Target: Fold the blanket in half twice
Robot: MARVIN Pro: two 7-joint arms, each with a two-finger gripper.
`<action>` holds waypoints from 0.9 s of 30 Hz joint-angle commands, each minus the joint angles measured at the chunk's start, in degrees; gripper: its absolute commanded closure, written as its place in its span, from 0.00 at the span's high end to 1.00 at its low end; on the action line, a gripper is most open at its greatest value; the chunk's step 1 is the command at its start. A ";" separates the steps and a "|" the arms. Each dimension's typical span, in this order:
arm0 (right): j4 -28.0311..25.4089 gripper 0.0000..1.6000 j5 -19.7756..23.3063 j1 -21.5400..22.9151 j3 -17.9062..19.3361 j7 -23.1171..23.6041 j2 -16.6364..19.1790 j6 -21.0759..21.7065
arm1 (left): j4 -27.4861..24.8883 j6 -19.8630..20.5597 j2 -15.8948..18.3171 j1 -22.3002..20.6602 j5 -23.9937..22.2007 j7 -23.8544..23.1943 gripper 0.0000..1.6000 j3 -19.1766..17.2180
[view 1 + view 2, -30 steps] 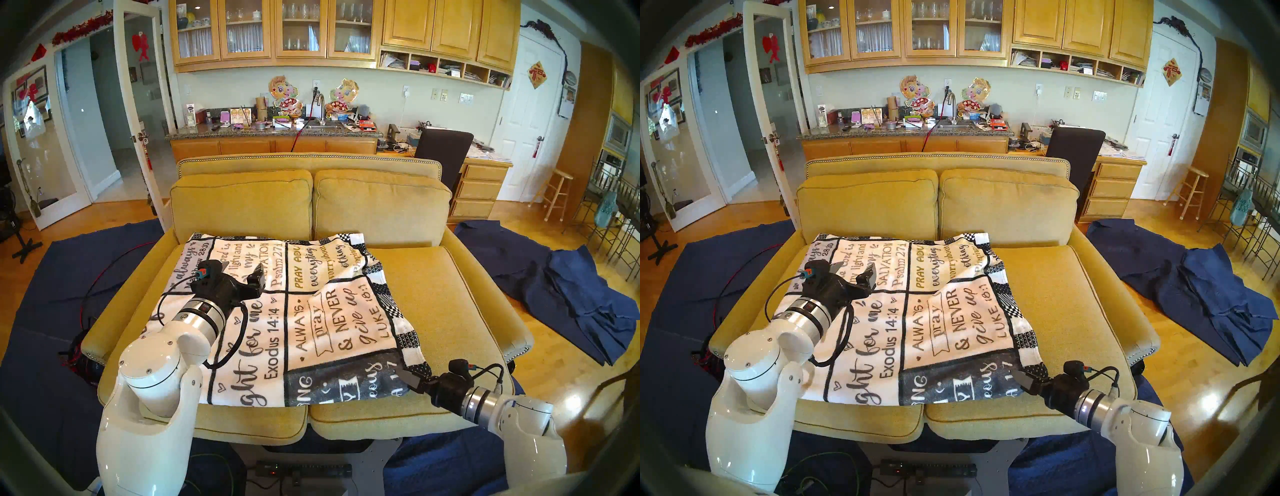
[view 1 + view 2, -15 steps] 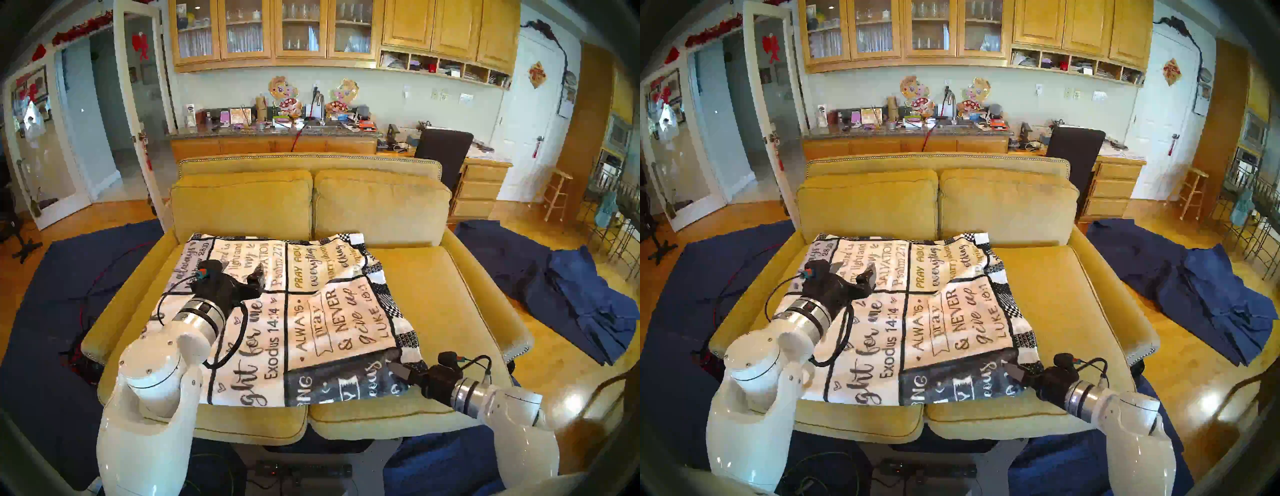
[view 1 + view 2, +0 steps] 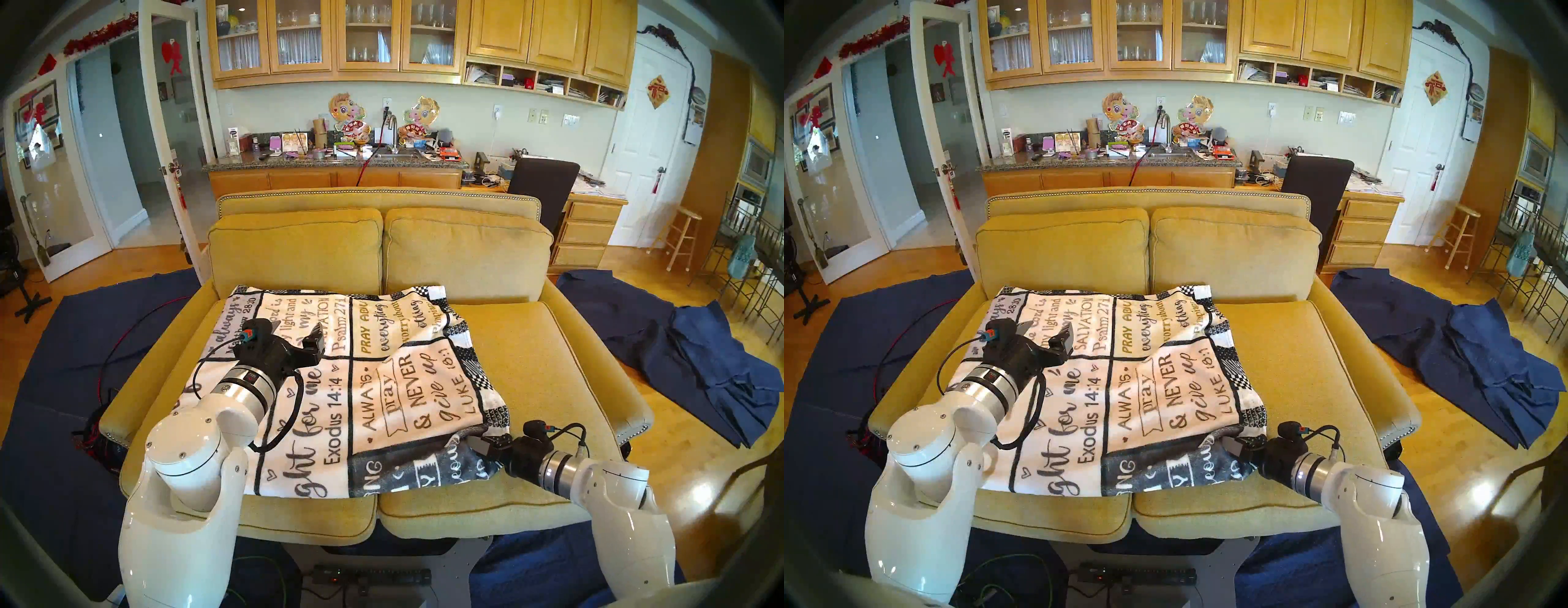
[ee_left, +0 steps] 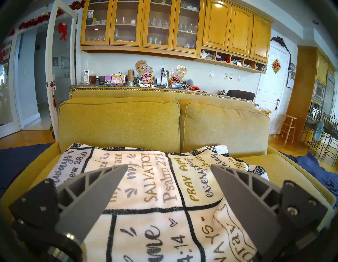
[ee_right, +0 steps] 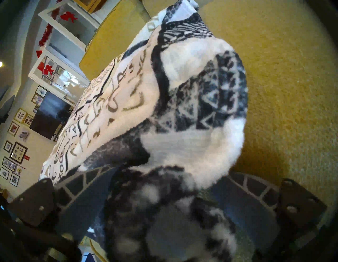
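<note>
The blanket [image 3: 382,382], white fleece with black and tan lettering and a checked border, lies on the seat of the yellow sofa [image 3: 530,361], mostly on its left half. Over the blanket's left part hovers my left gripper [image 3: 297,329], open and empty; in the left wrist view its fingers [image 4: 102,186] stand wide apart above the blanket [image 4: 155,192]. My right gripper [image 3: 477,446] is low at the near right corner. It is open, and the right wrist view shows the corner's fabric [image 5: 182,91] bunched between the spread fingers [image 5: 252,184].
Navy blue cloths [image 3: 700,361] lie on the floor right of the sofa, and more navy cloth [image 3: 85,339] with red and black cables lies on the left. The sofa's back cushions [image 3: 382,250] rise behind the blanket. Bare seat shows to the right.
My right gripper has slid forward and left into the blanket's near right corner, pushing the fabric up between its fingers. The left arm has not moved.
</note>
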 commanded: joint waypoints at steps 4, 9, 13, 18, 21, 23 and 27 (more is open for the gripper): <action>1.76 1.00 0.29 7.63 -3.84 -2.05 -1.25 -1.35 | -1.69 -0.62 -0.13 -1.17 0.02 -0.14 1.00 0.09; 1.40 1.00 0.65 8.12 -4.33 -3.33 -1.46 -1.79 | -1.67 -0.59 -0.20 -1.18 0.08 -0.22 1.00 0.05; 3.12 1.00 0.12 10.92 -5.17 -3.25 -0.78 -1.27 | -1.69 -0.57 -0.32 -1.19 0.19 -0.35 1.00 0.01; 2.60 1.00 0.18 10.28 -5.01 -3.22 -0.48 -1.50 | -1.70 -0.57 -0.34 -1.19 0.20 -0.36 1.00 0.00; 2.02 0.00 -0.15 9.30 -4.68 -2.84 0.49 -1.84 | -1.73 -0.59 -0.39 -1.19 0.25 -0.38 1.00 0.00; 1.51 0.00 -0.19 8.39 -4.18 -2.78 1.05 -2.25 | -1.76 -0.61 -0.45 -1.19 0.30 -0.41 1.00 -0.01; -0.28 0.00 -0.10 6.26 -2.46 -2.77 2.18 -2.52 | -1.77 -0.61 -0.52 -1.19 0.38 -0.46 1.00 -0.02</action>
